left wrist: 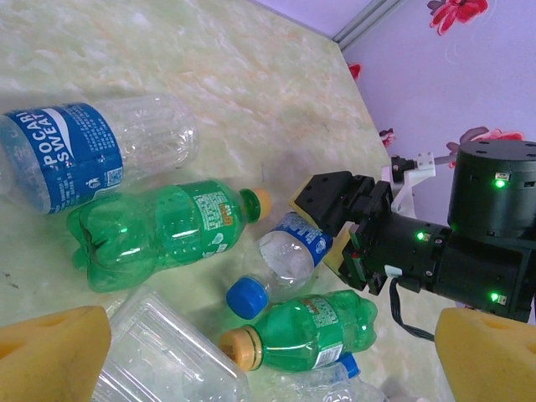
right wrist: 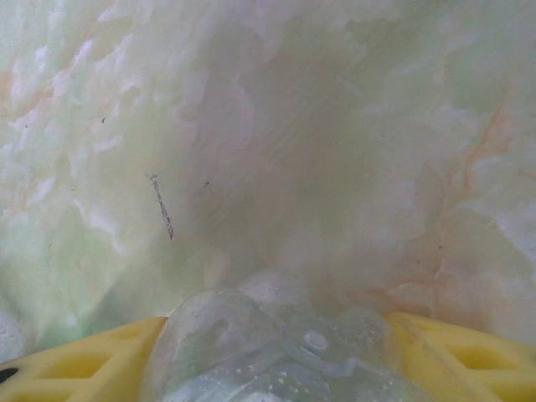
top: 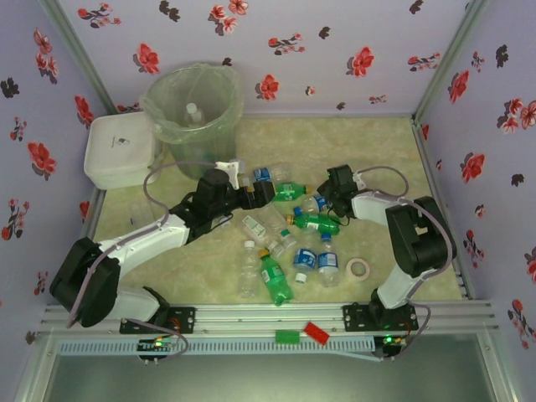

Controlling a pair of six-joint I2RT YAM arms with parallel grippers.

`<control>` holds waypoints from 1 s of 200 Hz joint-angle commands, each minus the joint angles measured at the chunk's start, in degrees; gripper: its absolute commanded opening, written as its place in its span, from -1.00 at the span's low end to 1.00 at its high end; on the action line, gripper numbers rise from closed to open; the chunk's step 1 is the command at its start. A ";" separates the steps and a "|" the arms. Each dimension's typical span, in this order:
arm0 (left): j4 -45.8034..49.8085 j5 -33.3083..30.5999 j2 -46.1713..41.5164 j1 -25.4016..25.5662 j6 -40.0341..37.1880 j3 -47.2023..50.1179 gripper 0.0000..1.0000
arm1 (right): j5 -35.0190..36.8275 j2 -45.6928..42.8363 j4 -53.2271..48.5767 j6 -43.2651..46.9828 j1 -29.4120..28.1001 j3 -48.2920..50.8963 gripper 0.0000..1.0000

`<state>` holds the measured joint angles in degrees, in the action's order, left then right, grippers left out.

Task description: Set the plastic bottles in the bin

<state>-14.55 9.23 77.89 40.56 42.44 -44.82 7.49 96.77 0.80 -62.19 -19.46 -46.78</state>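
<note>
Plastic bottles (top: 280,243) lie in a heap mid-counter (top: 381,146), mostly clear with blue labels, some green. One clear bottle (top: 193,113) is in the bin (top: 213,146), back left. Left end effector (top: 261,194) spread wide; right end effector (left wrist: 316,228) pinching a small blue-capped bottle (left wrist: 285,255).

Both arms bend inward; left end effector (top: 268,193) gapes wide, right end effector (top: 323,201) clamps a plastic bottle (left wrist: 289,251).

Pale green marbled table (top: 394,159) — scattered plastic bottles (top: 275,280), tape roll (top: 359,269), bin (top: 199,138), white box (top: 120,151).
</note>
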 commanded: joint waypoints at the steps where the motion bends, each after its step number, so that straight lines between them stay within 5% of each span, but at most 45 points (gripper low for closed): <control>1: 0.22 -0.53 0.07 0.34 -1.57 -0.85 0.99 | -3.79 4.51 8.02 -1.43 0.46 -0.46 0.25; 104: 2.12 0.28 -0.39 0.40 -4.53 -1.87 0.99 | -3.96 -9.21 7.30 5.77 0.88 -0.68 0.08; 200: 3.60 16.78 3.41 0.64 -11.97 -10.64 0.99 | -12.14 -29.15 -4.21 20.87 0.57 -0.34 0.01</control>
<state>-11.09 18.74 79.24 40.58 33.36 -52.53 -0.56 71.24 0.86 -46.46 -18.94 -46.78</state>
